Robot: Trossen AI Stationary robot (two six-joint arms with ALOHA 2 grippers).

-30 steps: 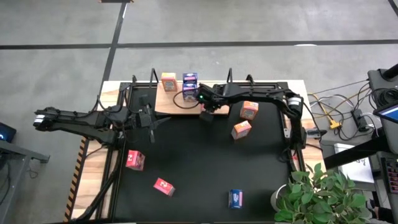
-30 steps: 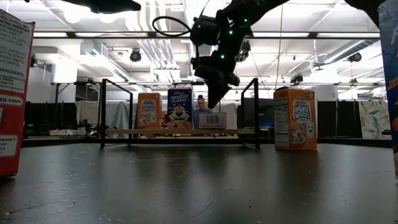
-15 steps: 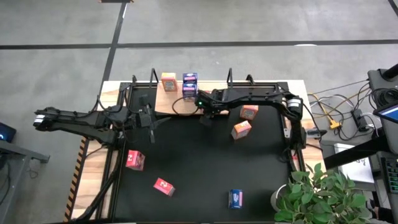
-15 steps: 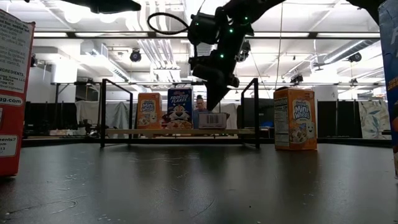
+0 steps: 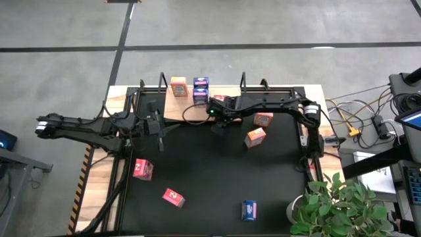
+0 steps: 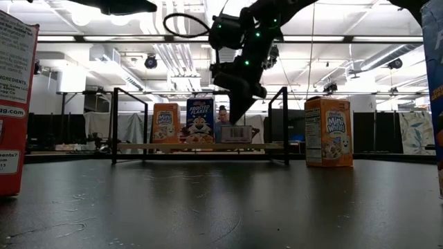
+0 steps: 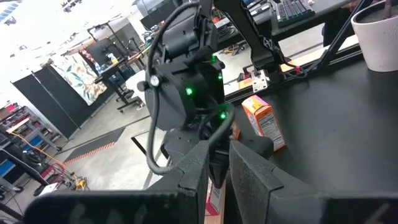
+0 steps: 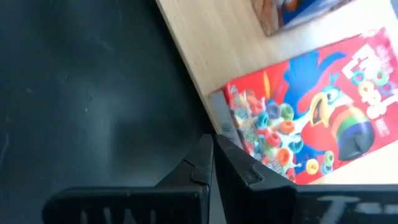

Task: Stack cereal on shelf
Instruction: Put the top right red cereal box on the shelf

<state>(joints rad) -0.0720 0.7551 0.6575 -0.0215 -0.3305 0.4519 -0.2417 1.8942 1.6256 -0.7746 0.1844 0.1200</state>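
The shelf (image 5: pixel 191 108) is a light-wood board with black posts at the table's far side. An orange cereal box (image 5: pixel 178 86) and a blue one (image 5: pixel 200 85) stand upright on it. A red cereal box (image 8: pixel 298 118) lies flat on the board beside them, its barcode end (image 6: pixel 236 133) toward the low camera. My right gripper (image 6: pixel 239 117) is shut, points steeply down and hangs over the red box's near edge. My left gripper (image 5: pixel 168 130) waits at the table's left, its fingers (image 7: pixel 249 174) a narrow gap apart with nothing between them. My right gripper has its shut fingertips (image 8: pixel 205 155) right by the red box's near corner (image 8: pixel 227 121), at the board's edge, slanting down from above. Whether they touch the box, I cannot tell.
Loose on the black mat lie two orange boxes (image 5: pixel 263 118) (image 5: pixel 255 137), two red ones (image 5: pixel 143 169) (image 5: pixel 173 197) and a blue one (image 5: pixel 249 210). A potted plant (image 5: pixel 335 204) stands at the near right corner. The shelf's black posts (image 6: pixel 114 124) (image 6: pixel 285 124) rise at its ends.
My right gripper, staying shut, has drawn a little way from the shelf toward the table's near edge and sunk slightly. The red box on the board now shows beside it in the high view.
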